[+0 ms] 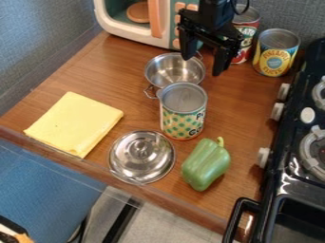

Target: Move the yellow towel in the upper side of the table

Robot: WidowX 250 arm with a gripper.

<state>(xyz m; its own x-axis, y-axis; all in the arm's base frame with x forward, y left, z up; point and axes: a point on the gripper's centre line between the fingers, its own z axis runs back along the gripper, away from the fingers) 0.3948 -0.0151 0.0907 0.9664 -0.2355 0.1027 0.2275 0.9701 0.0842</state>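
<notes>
The task is apparently sitting at its first step, getting to the yellow towel (75, 124), and the next move is calling for a swing toward the lower left of the view, clear of the tall can (182, 114), then a descent and grasp. The end effector (202, 66) is hanging wide and empty near the metal pot (162, 71); the towel is lying folded by the tabletop's (241, 109) lower-left edge, well apart from it.

1 high, slanted view down onto the table (242, 109)
</notes>
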